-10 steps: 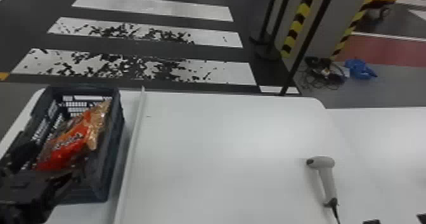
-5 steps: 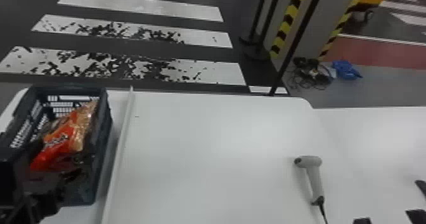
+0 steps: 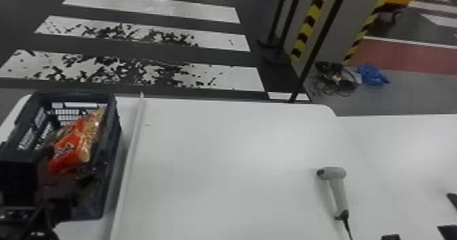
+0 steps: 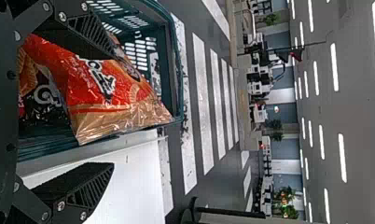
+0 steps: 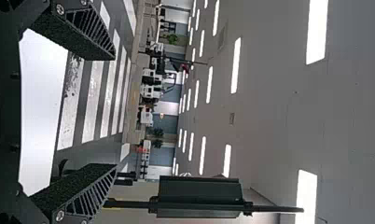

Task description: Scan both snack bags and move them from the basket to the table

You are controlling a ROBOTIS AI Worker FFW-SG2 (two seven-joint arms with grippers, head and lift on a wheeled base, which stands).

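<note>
Basket (image 3: 116,137): holds 2 snack bags, an orange-red bag (image 4: 106,88) uppermost and a darker bag (image 4: 45,100) beneath (apparently).
Long axis: the orange-red bag slants from near left to far right, leaning towards the right wall.
Left gripper (image 4: 113,111): the nearer of 2, at the basket's near end; fingers spread, empty, 1 overlapping the bag in view, the other over the table (image 3: 238,154) outside the right wall.
Key relation: the bag lies ahead and left of the finger gap's centre; closing on it probably calls for a leftward shift, clear of the wall.
Right gripper (image 5: 115,112): fingers spread, empty.
Scanner (image 3: 338,191): on the table, well apart from the basket.
</note>
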